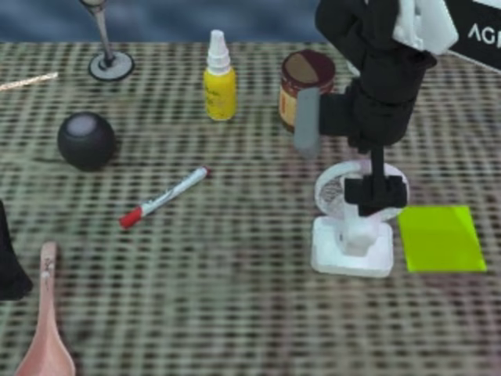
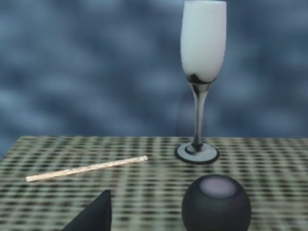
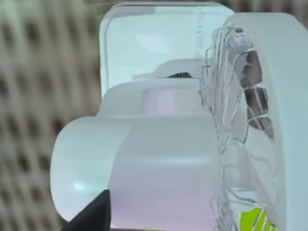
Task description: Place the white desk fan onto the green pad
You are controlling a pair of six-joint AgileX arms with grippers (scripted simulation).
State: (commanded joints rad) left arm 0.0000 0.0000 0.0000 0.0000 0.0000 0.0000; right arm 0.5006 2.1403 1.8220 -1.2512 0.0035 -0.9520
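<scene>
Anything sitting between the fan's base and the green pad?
No. In the top view only a narrow strip of bare table separates the fan from the green pad.

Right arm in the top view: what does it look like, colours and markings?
The right arm is mostly matte black with chunky rounded segments, a grey cylindrical piece at its side, a white part near the top and white lettering on a black panel. Its right gripper is black.

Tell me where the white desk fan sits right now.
In the top view the white desk fan stands on the table's right side, just left of the green pad, with the right tool directly over it.
</scene>
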